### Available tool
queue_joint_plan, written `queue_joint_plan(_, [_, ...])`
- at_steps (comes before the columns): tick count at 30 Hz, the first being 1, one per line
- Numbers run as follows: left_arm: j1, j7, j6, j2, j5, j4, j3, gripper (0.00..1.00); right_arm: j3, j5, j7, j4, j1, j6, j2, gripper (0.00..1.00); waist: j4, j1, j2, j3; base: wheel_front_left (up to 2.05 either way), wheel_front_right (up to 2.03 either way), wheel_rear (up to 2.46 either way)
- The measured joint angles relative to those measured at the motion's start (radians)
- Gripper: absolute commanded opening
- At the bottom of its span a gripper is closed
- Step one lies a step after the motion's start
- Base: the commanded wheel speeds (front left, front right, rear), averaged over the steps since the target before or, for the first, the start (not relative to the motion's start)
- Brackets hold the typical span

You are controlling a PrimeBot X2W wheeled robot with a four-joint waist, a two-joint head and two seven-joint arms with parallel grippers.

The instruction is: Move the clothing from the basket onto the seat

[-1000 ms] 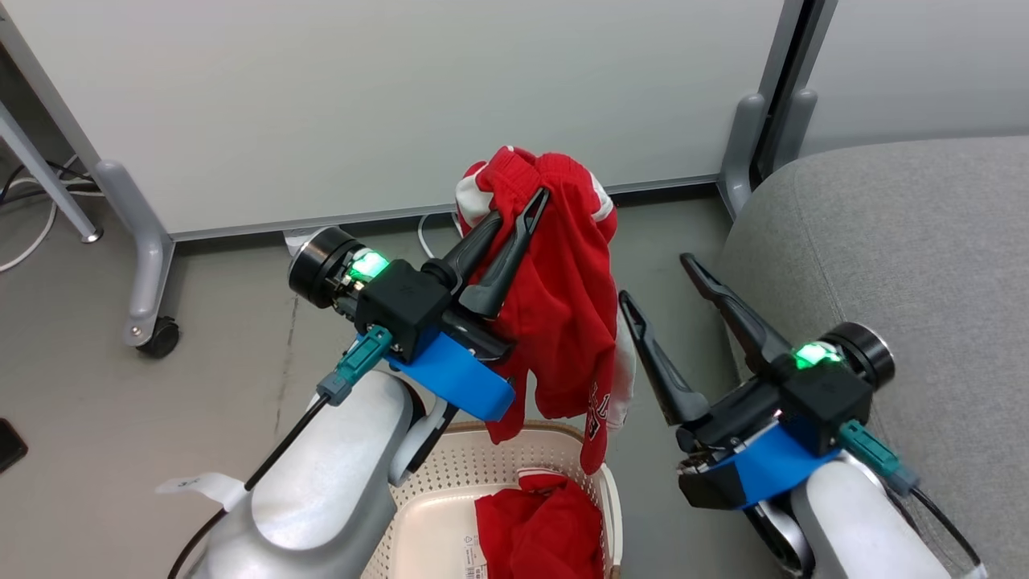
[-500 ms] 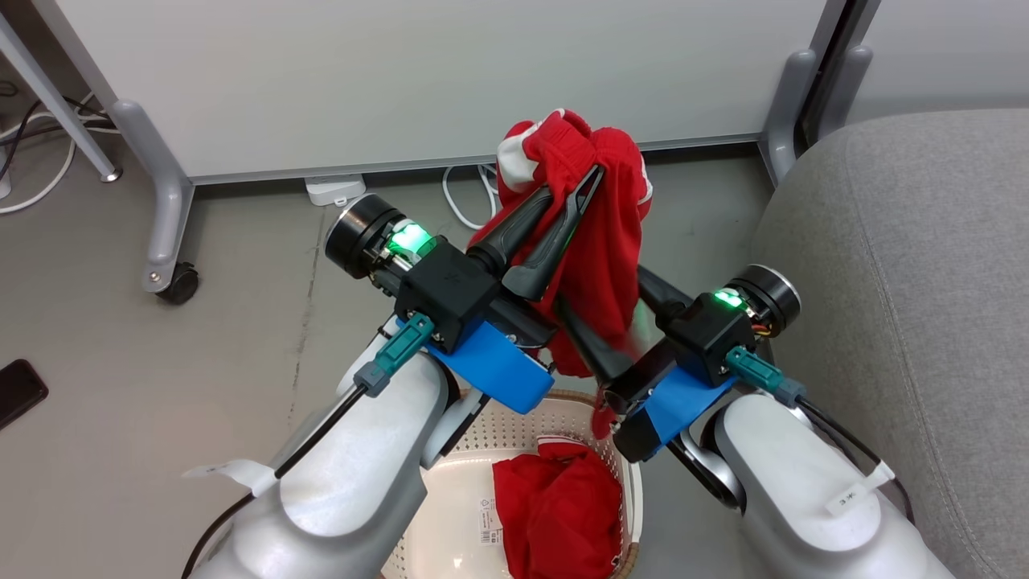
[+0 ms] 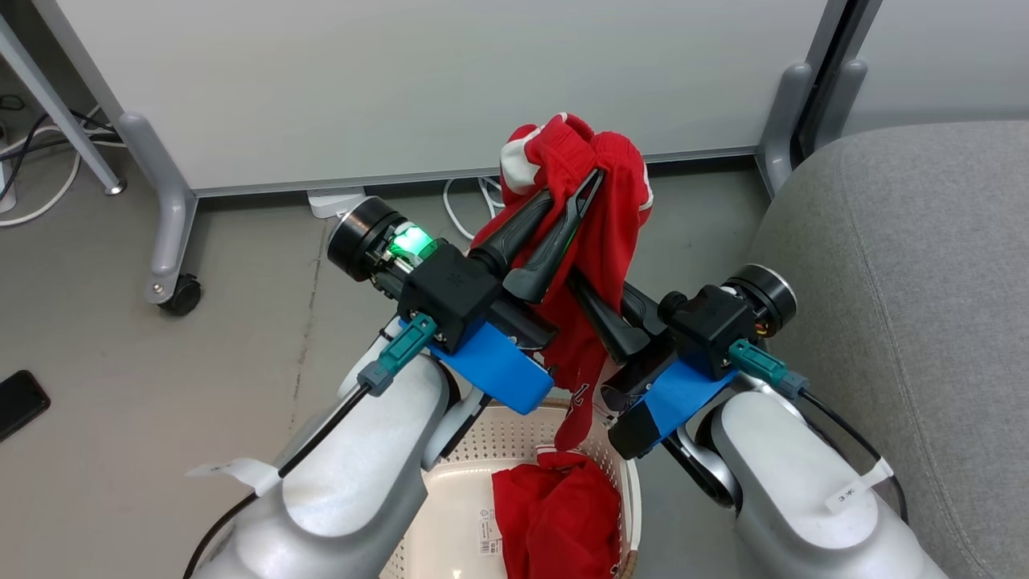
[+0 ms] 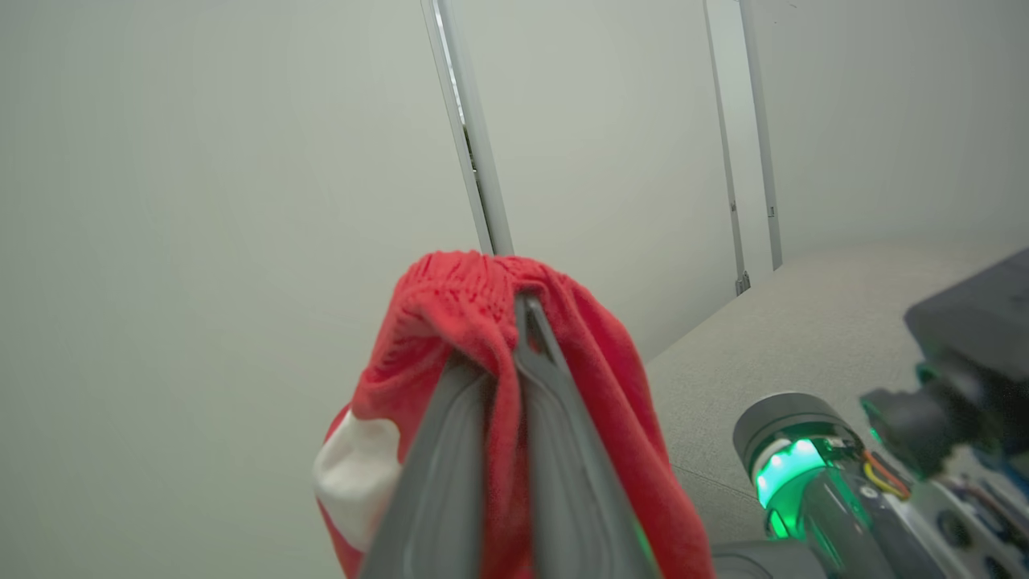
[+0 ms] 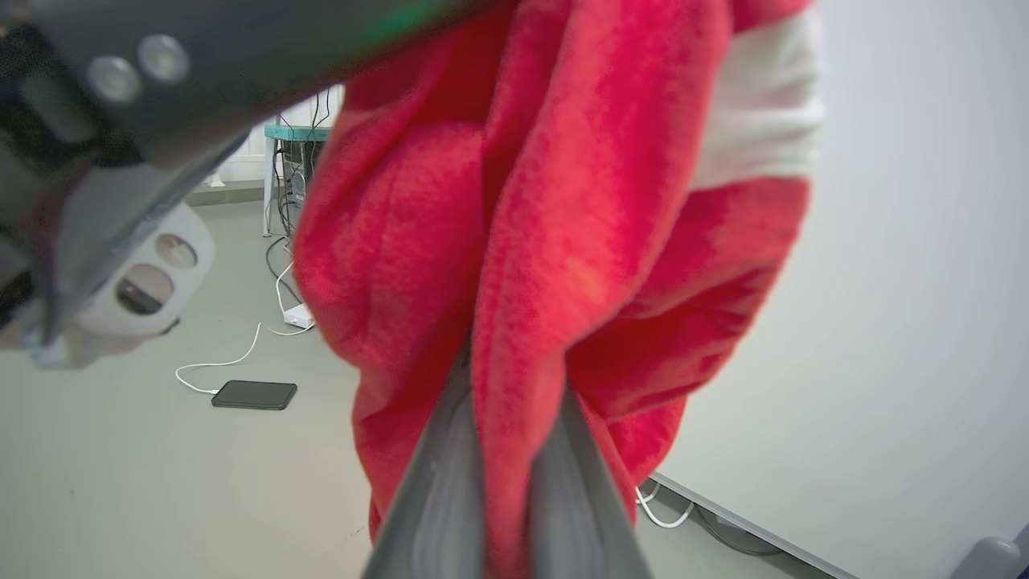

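One red garment with white panels [image 3: 599, 209] hangs in the air above the basket [image 3: 631, 482]. My left gripper [image 3: 575, 186] is shut on its bunched top, seen close up as red knit [image 4: 450, 322] pinched between the grey fingers [image 4: 563, 450]. My right gripper [image 3: 587, 293] comes in from the right, lower down, shut on the hanging fabric [image 5: 563, 201], which is squeezed between its fingers [image 5: 434, 482]. A second red garment [image 3: 555, 515] lies crumpled in the cream perforated basket. The grey seat [image 3: 908, 265] stands to the right.
A white partition on castor legs [image 3: 169, 241] stands just behind the held garment, with white cables [image 3: 466, 201] at its foot. A black phone [image 3: 20, 394] lies on the grey floor at the left. The basket sits between my two forearms.
My right gripper swung in from the right, open, and has closed on the hanging garment below the left gripper. The left gripper kept its hold. The head camera shifted slightly.
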Motion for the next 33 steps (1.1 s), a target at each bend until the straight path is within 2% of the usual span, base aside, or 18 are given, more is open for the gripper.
queue_joint_plan(10, [0.007, 0.000, -0.001, 0.002, 0.000, 0.008, -0.001, 0.00, -0.002, 0.012, 0.000, -0.005, 0.009, 0.000, 0.000, 0.00, 0.004, 0.0000, 0.0000, -0.009, 0.00, 0.00, 0.00])
queue_joint_plan(11, [0.007, 0.000, -0.001, 0.002, 0.001, 0.011, 0.000, 0.47, -0.003, 0.013, 0.000, -0.006, 0.009, 0.000, 0.000, 0.00, 0.004, 0.0000, 0.0000, -0.009, 0.00, 0.00, 0.00])
queue_joint_plan(12, [0.007, 0.000, 0.001, 0.002, 0.002, 0.012, 0.001, 1.00, -0.004, 0.013, 0.000, -0.007, 0.009, 0.000, 0.000, 0.00, 0.005, 0.0000, 0.0000, -0.009, 0.00, 0.00, 0.00])
queue_joint_plan(23, [0.014, 0.000, 0.003, 0.002, 0.013, 0.013, 0.008, 1.00, -0.029, 0.013, 0.000, -0.015, 0.020, 0.000, 0.004, 0.00, 0.006, 0.0000, 0.0000, -0.008, 0.00, 0.00, 0.00])
queue_joint_plan(33, [0.033, 0.000, 0.011, 0.017, 0.018, 0.018, 0.024, 1.00, -0.144, 0.002, 0.000, -0.067, 0.050, 0.000, -0.001, 0.00, -0.007, 0.0000, 0.0000, 0.018, 0.00, 0.00, 0.00])
